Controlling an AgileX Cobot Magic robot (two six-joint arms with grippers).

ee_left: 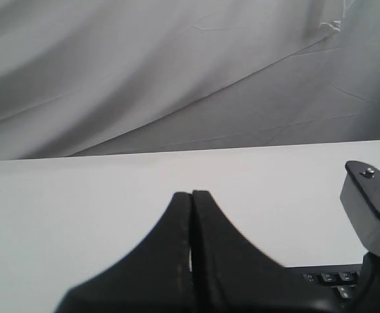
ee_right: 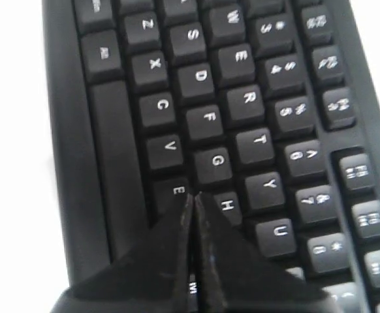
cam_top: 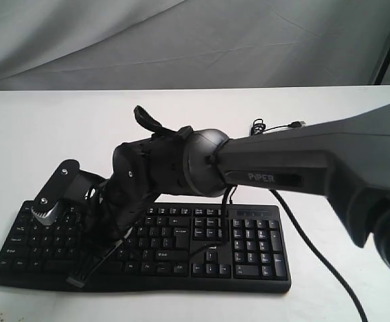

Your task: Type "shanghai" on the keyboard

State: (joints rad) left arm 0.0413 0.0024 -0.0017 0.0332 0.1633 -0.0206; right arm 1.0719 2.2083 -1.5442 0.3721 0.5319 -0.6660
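Black keyboard point(cam_top: 181, 245) on white table point(cam_top: 47, 134)

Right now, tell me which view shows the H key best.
The right wrist view: the H key sits legible beside the shut right gripper. In the exterior view the arm hides that stretch of the keyboard. The left wrist view catches only a few edge keys.

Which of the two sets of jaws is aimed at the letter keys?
Those on the right arm: shut, they point at the keyboard near G and H. The left arm's jaws face the table, only a keyboard corner in view.
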